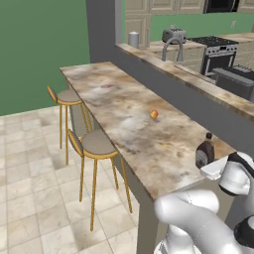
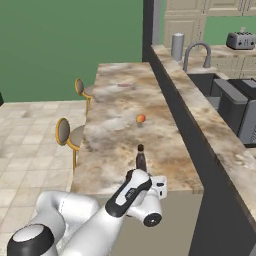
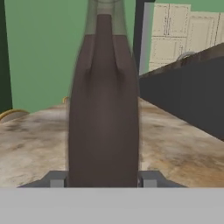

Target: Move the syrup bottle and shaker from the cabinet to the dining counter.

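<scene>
The pincer [image 3: 103, 179] is clenched on the base of the syrup bottle [image 3: 103, 109], held upright near the near end of the bench [image 1: 124, 106] (the dining counter), apparently so it lands standing without tipping.

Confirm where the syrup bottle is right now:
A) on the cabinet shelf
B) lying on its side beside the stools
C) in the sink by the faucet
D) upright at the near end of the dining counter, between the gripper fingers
D: the syrup bottle stands upright on the near end of the dining counter, and the hand view shows it between the two fingers of the gripper.
</scene>
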Controlling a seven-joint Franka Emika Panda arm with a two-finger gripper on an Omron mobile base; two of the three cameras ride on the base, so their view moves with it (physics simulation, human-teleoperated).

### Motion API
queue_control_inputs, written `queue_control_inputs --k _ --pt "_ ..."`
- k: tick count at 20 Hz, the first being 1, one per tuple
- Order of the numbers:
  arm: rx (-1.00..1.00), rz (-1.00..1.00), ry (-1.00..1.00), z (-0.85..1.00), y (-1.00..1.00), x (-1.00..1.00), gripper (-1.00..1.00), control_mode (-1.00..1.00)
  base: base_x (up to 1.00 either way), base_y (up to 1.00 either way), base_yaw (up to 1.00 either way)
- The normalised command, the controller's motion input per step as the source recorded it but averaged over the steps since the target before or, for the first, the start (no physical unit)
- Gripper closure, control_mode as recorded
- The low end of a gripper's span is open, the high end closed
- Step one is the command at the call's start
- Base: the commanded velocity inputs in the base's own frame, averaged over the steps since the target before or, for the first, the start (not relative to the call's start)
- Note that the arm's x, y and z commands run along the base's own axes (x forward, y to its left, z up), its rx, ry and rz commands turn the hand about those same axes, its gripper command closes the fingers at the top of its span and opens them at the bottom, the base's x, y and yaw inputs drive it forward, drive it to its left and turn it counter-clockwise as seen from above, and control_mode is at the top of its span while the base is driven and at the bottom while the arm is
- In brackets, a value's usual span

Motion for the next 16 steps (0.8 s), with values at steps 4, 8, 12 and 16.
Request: queue_control_inputs --k 4,8,12,16 --pt "0.02 0.00 -0.05 -0.20 -0.21 0.19 1.00 -1.00 0.00 0.00 0.00" --pt "0.01 0.00 -0.05 -0.16 -0.16 0.23 1.00 -1.00 0.00 0.00 0.00" --pt "0.00 0.00 -0.08 -0.16 -0.06 0.17 1.00 -1.00 0.00 0.00 0.00" --pt "0.00 0.00 -0.14 -0.32 0.00 0.03 1.00 -1.00 0.00 0.00 0.00"
